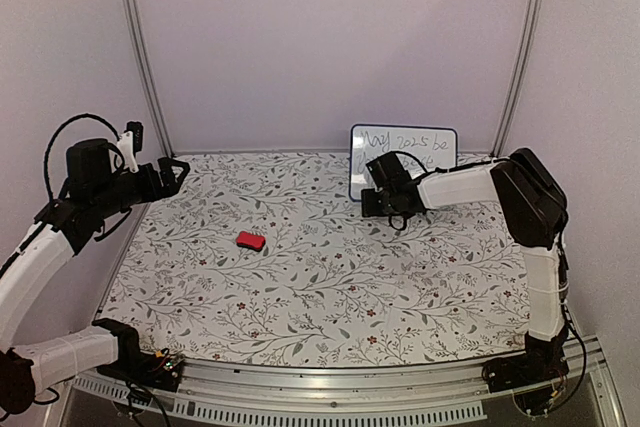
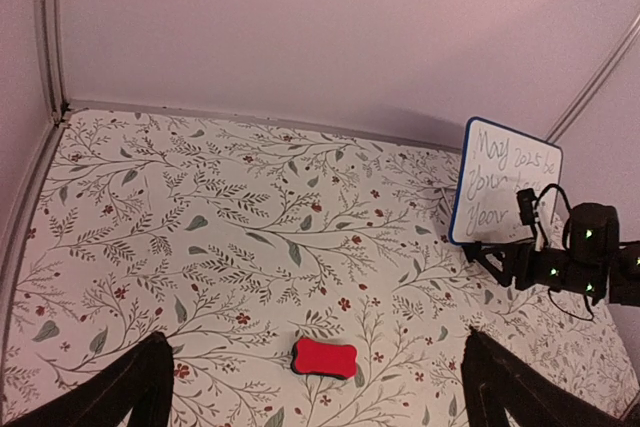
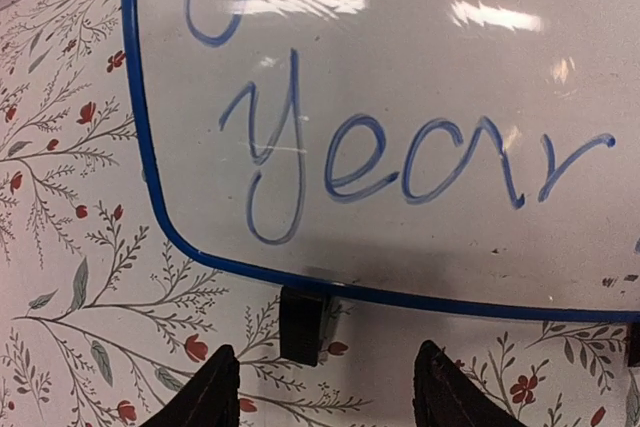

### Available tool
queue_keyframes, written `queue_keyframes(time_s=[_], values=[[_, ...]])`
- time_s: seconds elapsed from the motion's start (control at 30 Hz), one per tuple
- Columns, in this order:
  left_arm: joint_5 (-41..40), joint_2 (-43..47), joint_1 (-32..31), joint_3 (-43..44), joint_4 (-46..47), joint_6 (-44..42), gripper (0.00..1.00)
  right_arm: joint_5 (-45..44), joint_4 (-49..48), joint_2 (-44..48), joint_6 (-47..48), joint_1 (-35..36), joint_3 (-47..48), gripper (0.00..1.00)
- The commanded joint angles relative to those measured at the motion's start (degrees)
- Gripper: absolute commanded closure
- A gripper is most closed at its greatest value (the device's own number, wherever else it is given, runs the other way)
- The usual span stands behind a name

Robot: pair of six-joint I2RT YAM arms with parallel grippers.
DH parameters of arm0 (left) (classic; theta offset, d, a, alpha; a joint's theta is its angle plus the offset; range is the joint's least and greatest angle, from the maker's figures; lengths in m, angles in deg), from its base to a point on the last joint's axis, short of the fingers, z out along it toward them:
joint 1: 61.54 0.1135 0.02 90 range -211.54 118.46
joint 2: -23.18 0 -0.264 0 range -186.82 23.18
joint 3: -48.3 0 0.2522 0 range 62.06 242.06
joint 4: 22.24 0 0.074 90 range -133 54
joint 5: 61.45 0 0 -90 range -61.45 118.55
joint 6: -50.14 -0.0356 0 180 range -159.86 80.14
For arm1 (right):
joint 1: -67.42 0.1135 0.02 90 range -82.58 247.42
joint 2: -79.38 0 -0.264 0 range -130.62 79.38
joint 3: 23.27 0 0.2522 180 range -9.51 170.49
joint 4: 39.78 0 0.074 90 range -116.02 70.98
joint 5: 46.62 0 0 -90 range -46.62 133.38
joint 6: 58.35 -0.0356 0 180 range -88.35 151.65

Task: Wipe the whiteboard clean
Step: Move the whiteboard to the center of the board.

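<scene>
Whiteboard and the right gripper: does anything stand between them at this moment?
Nothing visible does. The right gripper faces the whiteboard directly at its lower edge; only patterned table cover and the board's own black foot lie ahead. The red eraser lies mid-table, well to the left.

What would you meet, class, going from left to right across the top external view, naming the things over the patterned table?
left gripper → red eraser → whiteboard

whiteboard (image 1: pixel 405 142) | dark blue frame, blue handwriting unwiped | standing upright | far right of table (image 1: pixel 300 277)
</scene>
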Motion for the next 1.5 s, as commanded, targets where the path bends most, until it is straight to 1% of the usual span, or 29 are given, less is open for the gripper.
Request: queue_keyframes(time_s=[0.0, 0.2, 0.43, 0.8, 1.03, 1.23, 1.47], values=[[0.12, 0.68, 0.56, -0.46, 0.28, -0.42, 0.0, -2.49, 1.32, -3.41, -0.93, 0.28, 3.22, 0.45], [0.2, 0.59, 0.57, -0.43, 0.3, -0.42, 0.0, -3.97, 1.37, -5.73, -0.67, 0.28, 5.42, 0.58], [0.11, 0.59, 0.56, -0.38, 0.31, -0.41, 0.0, -4.12, 1.36, -7.94, -0.1, 0.28, 7.74, 0.64], [0.22, 0.42, 0.56, -0.37, 0.32, -0.39, 0.0, -2.27, 0.53, -8.74, 1.71, 1.43, 8.44, 1.0], [0.2, 0.48, 0.56, -0.37, 0.27, -0.37, 0.0, -1.58, -0.35, -8.12, 4.81, 5.67, 6.61, 1.0], [0.29, 0.41, 0.56, -0.37, 0.37, -0.37, 0.0, 2.06, -3.94, -4.8, 5.94, 9.88, 2.31, 1.0], [0.29, 0.41, 0.56, -0.37, 0.37, -0.35, 0.0, 3.79, -4.72, -3.65, 7.29, 15.03, 1.25, 1.0]])
